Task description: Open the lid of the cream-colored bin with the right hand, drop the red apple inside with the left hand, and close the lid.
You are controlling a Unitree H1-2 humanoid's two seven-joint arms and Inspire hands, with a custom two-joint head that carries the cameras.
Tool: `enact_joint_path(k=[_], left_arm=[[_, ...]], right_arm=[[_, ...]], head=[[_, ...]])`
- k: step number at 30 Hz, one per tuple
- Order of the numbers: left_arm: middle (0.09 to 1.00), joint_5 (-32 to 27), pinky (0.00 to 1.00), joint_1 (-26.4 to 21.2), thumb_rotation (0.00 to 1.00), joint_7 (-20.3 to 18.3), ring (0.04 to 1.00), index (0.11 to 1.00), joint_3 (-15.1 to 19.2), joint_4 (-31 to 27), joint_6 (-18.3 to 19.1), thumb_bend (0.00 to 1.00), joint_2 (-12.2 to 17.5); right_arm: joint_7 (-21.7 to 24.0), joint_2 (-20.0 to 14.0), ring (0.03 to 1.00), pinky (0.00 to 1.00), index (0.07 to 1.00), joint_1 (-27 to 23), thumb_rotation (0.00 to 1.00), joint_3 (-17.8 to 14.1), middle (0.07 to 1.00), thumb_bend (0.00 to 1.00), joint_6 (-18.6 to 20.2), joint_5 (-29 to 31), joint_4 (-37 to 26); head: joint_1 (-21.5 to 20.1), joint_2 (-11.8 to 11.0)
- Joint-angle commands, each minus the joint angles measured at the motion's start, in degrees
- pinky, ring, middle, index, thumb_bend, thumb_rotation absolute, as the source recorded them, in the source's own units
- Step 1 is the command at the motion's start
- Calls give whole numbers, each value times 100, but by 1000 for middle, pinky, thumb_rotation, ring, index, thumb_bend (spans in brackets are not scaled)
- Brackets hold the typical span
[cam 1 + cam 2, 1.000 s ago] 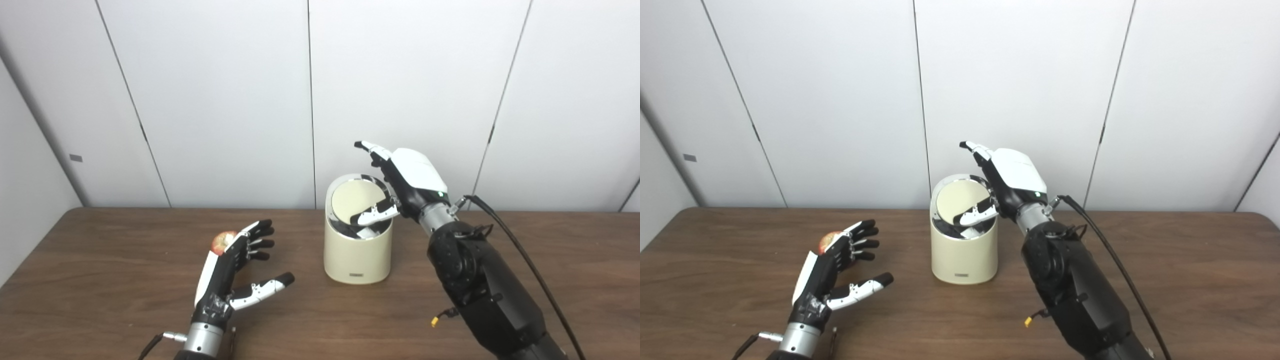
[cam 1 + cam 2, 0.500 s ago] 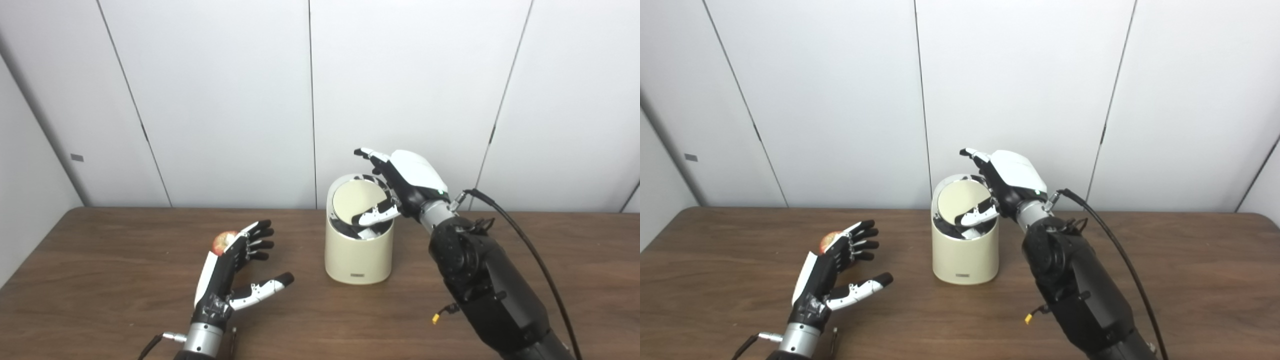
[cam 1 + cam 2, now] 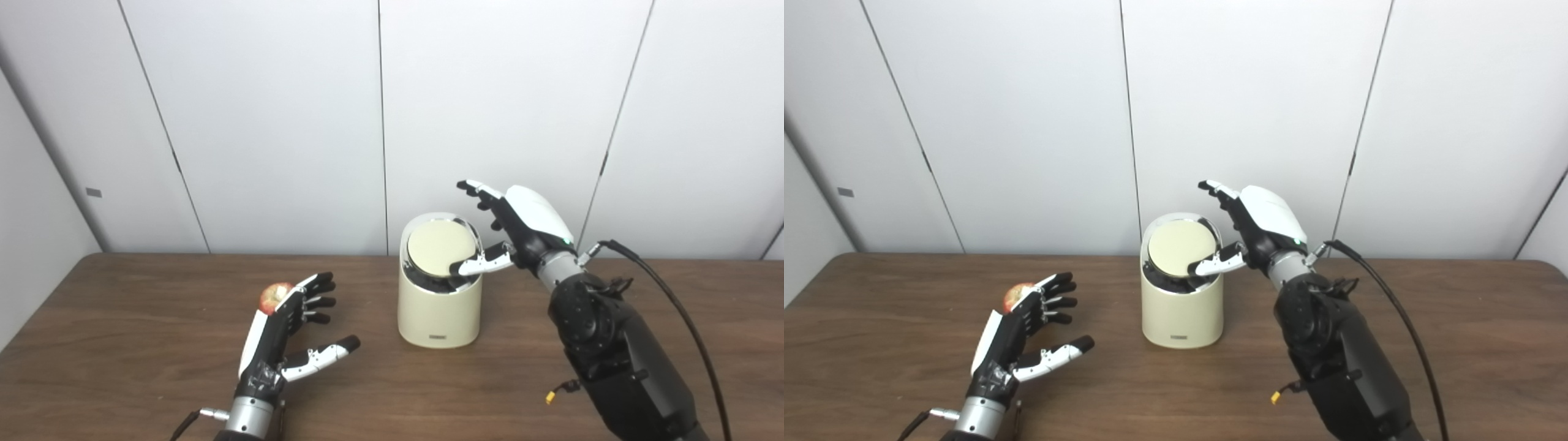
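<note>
The cream-colored bin (image 3: 438, 309) stands mid-table. Its round lid (image 3: 441, 246) is tilted toward me, with a dark gap along the near rim. My right hand (image 3: 520, 223) hovers just right of the bin's top, open, its thumb tip resting at the lid's right edge. The red apple (image 3: 274, 296) lies on the table at the left, partly hidden behind the fingers of my left hand (image 3: 288, 334). That hand is open, fingers spread, right beside the apple and holding nothing.
The brown wooden table (image 3: 122, 367) runs the full width, backed by white wall panels (image 3: 275, 122). A black cable (image 3: 674, 306) trails from my right forearm over the table's right side.
My right hand has moved right and drawn back across the bin's lid. The lid is still tilted toward me, about as before. The left hand and apple have not moved.
</note>
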Motion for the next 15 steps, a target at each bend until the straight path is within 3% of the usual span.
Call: enact_joint_path(k=[1,5,8,11,15], left_arm=[[824,-50,651,-192,219,15,759,851,10,-59,-178,801,19],[825,-129,643,-202,187,-10,762,851,7,-27,-218,791,12],[826,-117,635,-204,187,-5,762,853,1,-31,-216,788,16],[824,-67,642,-201,197,20,757,852,4,-52,-194,791,18],[822,-51,650,-198,210,30,758,852,12,-71,-182,795,31]], right_arm=[[-241,-71,771,595,873,-125,144,-143,867,754,-192,41,-321],[-450,-81,737,565,857,41,143,-298,842,743,-305,137,-426],[-625,0,751,583,851,203,141,-583,848,745,-386,451,-511],[-859,95,776,618,838,416,35,-919,866,754,-700,941,-564],[-1020,7,779,624,855,892,69,-1147,852,721,-694,988,-979]], head=[[20,7],[17,8],[17,8],[22,22],[24,25]])
